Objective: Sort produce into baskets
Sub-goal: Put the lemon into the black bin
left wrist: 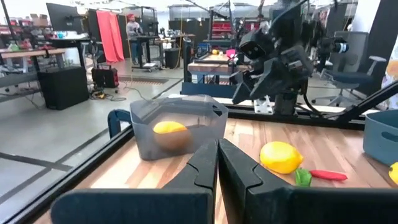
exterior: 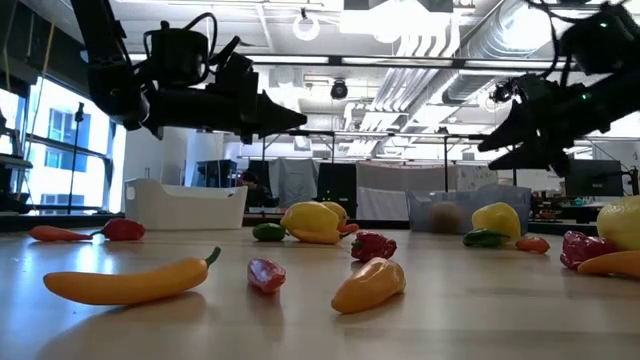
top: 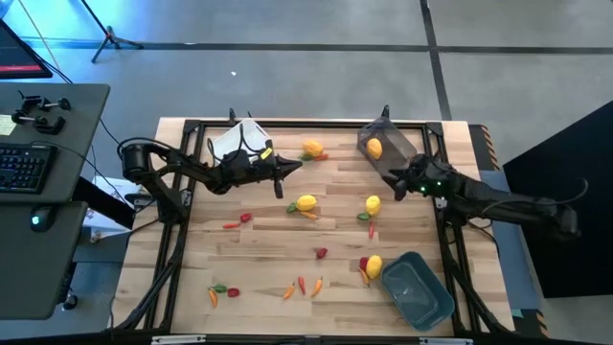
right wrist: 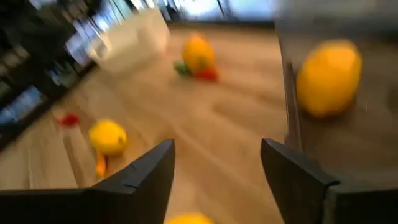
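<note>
Produce is mostly loose on the table (top: pixel 259 249) so far: one yellow fruit (top: pixel 374 149) lies inside the grey basket (top: pixel 386 149), and we judge that this drop is just complete. The right gripper (top: pixel 397 189) hangs just beside that basket's near edge, fingers spread wide with nothing between them, as the right wrist view shows bare wood in the gap.

To do this step well, we would lift clear of the grey basket's rim before swinging away, so a finger does not catch the wall and drag the basket. Nearest to the grey basket lie a yellow lemon (top: pixel 373 204) with a small green piece (top: pixel 363 218) beside it, a sensible next pick. Approach from straight above, since rounded toys roll when nudged sideways.

The left gripper (top: pixel 293 165) hovers between the white basket (top: pixel 237 141) and the grey basket, its fingers pressed together on nothing. Farther from the grey basket, the blue basket (top: pixel 420 290) sits empty at the table's near edge, with a yellow piece (top: pixel 374 266) and a red piece (top: pixel 364 263) just beside it. Thin orange peppers (top: pixel 303 286) lie well away, toward the front.
</note>
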Motion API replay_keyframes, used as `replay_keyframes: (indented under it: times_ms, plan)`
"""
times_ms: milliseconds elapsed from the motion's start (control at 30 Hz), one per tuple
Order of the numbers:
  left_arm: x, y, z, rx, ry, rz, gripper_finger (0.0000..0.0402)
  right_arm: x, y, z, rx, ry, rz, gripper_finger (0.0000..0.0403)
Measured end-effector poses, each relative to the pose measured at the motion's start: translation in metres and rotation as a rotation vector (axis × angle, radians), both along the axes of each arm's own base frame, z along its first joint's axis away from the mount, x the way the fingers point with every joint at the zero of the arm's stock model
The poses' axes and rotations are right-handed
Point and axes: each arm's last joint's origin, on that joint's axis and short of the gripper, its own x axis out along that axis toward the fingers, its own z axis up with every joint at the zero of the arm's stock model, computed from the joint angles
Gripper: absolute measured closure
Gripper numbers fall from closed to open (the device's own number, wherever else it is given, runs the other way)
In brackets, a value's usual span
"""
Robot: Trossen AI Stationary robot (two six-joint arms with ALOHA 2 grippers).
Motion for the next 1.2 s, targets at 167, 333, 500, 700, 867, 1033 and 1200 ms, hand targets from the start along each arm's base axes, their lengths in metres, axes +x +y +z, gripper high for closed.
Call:
replay_keyframes:
  times_ms: [167,333,500,700,867,1033,1200]
  plan:
    - [0.0,0.0,-0.004,-0.015,0.039,0.0,0.0401,0.008,0.007,0.023,0.208,0.128,0.015,0.0134]
    - [0.0,0.0,-0.006,-0.02,0.054,0.0,0.0401,0.027,0.015,0.04,0.429,0.157,0.003,0.0115]
    - [0.0,0.0,-0.006,-0.021,0.056,0.0,0.0401,0.055,0.027,0.04,0.61,0.222,-0.076,0.0111]
    - [0.0,0.0,-0.009,-0.019,0.095,-0.001,0.0401,0.088,0.037,0.035,0.667,0.38,-0.195,0.0111]
    - [-0.001,0.0,-0.013,-0.028,0.133,-0.001,0.0401,0.111,0.037,0.03,0.642,0.615,-0.279,0.0111]
    - [-0.001,0.0,-0.016,-0.02,0.164,-0.002,0.0401,0.136,0.035,0.022,0.619,0.725,-0.292,0.0111]
    - [-0.002,-0.001,-0.02,-0.033,0.208,-0.003,0.0401,0.149,0.027,0.006,0.644,0.793,-0.37,0.0111]
